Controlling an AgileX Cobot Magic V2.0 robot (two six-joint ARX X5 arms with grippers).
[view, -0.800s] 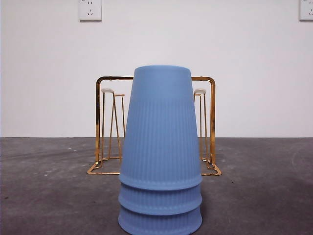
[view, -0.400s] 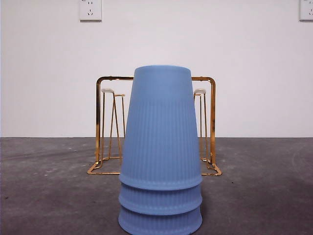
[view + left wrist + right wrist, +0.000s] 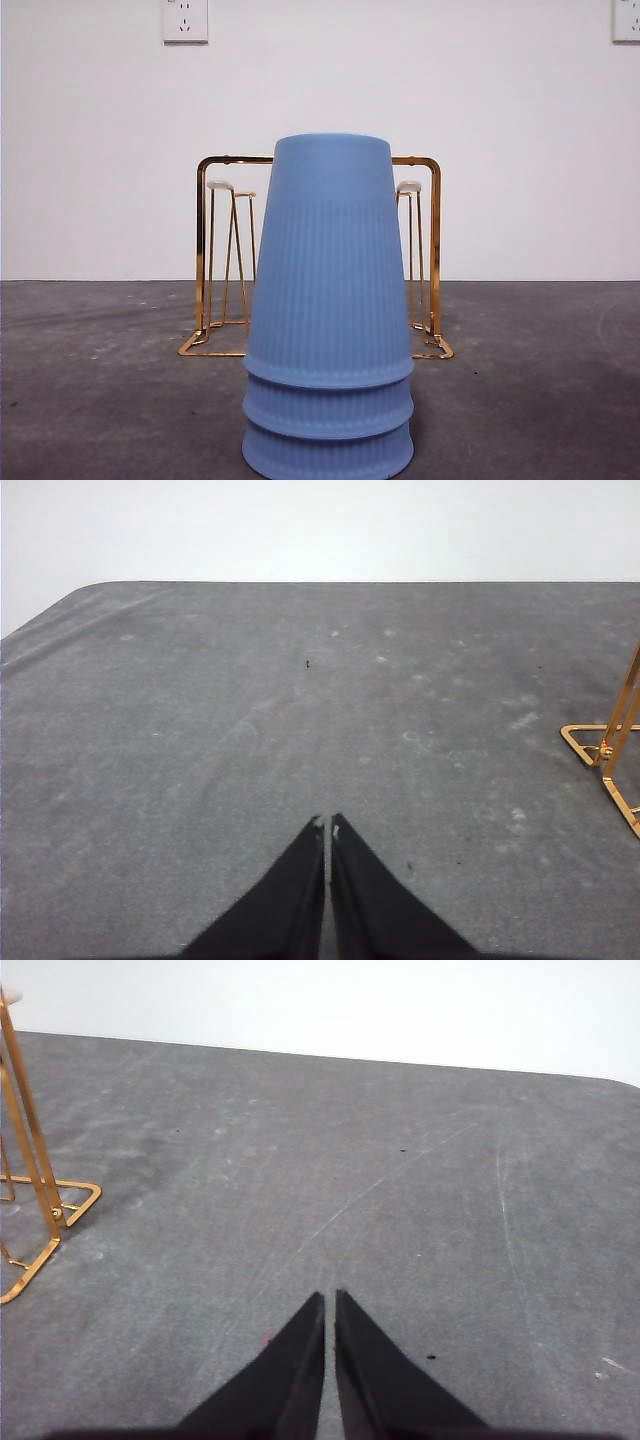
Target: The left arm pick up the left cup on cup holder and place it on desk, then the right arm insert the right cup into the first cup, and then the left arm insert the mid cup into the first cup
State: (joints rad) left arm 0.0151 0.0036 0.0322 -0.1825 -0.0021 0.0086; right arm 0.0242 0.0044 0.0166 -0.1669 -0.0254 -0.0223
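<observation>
Three blue ribbed cups [image 3: 328,300] stand nested upside down in one stack on the dark grey desk [image 3: 110,400], near the front middle. Behind the stack stands the gold wire cup holder [image 3: 432,250], with no cups on its white-tipped pegs. My left gripper [image 3: 327,827] is shut and empty above bare desk, with a corner of the holder [image 3: 610,755] to one side. My right gripper [image 3: 329,1302] is shut and empty above bare desk, with the holder's other end [image 3: 35,1175] to one side. Neither arm shows in the front view.
A white wall [image 3: 320,90] rises behind the desk with two sockets, one high on the left [image 3: 185,20] and one at the right corner [image 3: 627,20]. The desk's rounded far corners show in the wrist views.
</observation>
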